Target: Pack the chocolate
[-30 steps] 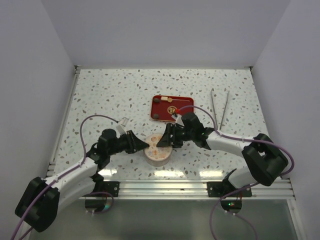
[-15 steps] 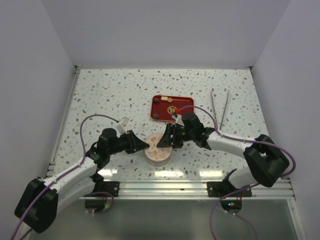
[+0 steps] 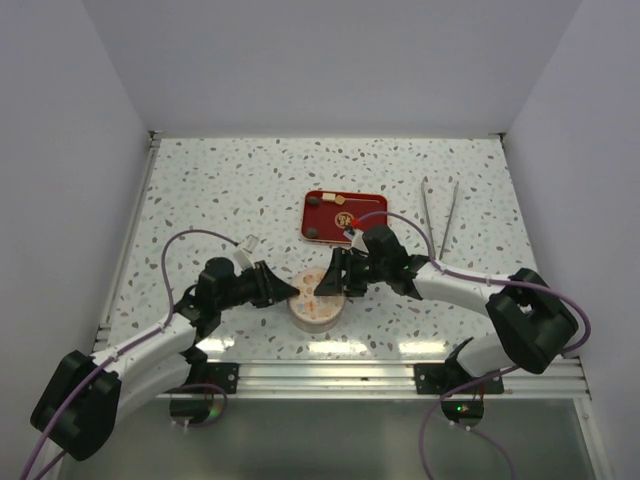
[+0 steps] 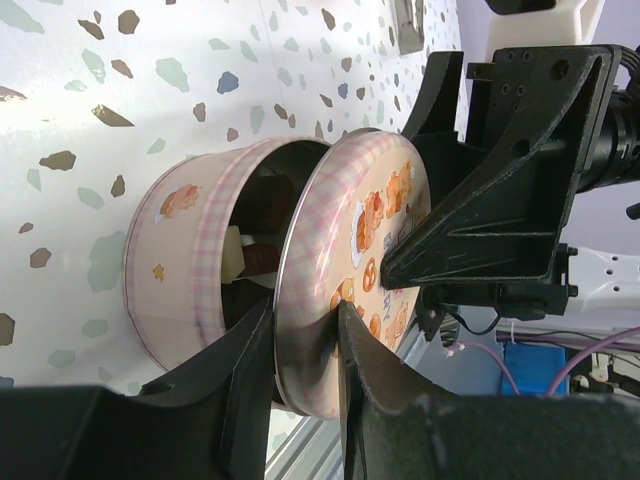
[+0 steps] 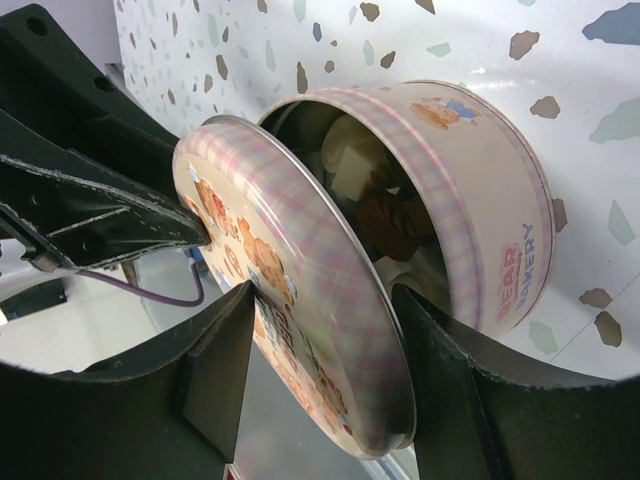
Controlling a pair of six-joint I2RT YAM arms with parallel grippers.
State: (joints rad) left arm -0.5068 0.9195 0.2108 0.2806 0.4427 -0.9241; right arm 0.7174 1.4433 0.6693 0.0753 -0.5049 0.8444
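The round tin (image 3: 318,314) with a pink plaid band stands at the near middle of the table. Inside it lie brown chocolate pieces (image 5: 388,226) and a cream one (image 5: 345,150). Its bear-printed lid (image 4: 352,250) hangs tilted over the tin's mouth. My left gripper (image 4: 305,330) is shut on the lid's rim from the left. My right gripper (image 5: 325,296) straddles the opposite rim with a finger on each face. More dark chocolate pieces (image 3: 315,201) rest on the red tray (image 3: 368,232) behind the tin.
A pair of metal tweezers (image 3: 440,215) lies at the right, beyond my right arm. White walls close in the table at the left, back and right. The aluminium rail (image 3: 330,375) runs along the near edge.
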